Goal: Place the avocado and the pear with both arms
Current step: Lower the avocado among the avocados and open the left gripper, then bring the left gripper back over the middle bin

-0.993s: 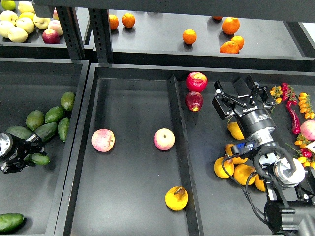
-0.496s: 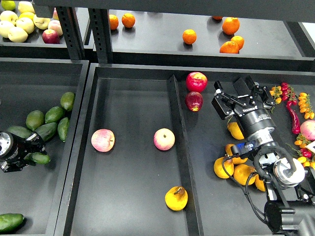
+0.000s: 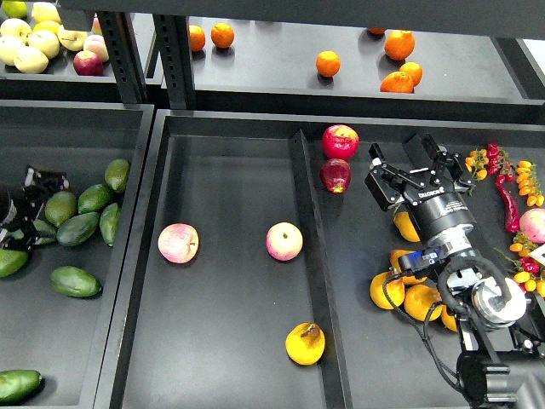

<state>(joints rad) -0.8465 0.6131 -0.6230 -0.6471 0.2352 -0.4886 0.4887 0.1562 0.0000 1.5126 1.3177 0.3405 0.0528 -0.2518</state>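
Observation:
A dark green avocado lies loose on the floor of the left tray. My left gripper is at the tray's left edge, above that avocado and beside the avocado pile. Its fingers stand apart and hold nothing. A golden pear with a brown blotch lies at the front right of the middle tray. My right gripper is open and empty over the right tray, just above several more yellow pears.
Two pink-yellow apples lie in the middle tray. Red apples are at the back of the right tray. Peppers lie far right. Oranges sit on the back shelf. Another avocado lies front left.
My left gripper has drawn back up and to the left, leaving the avocado it was at lying on the tray floor. The right arm has barely moved.

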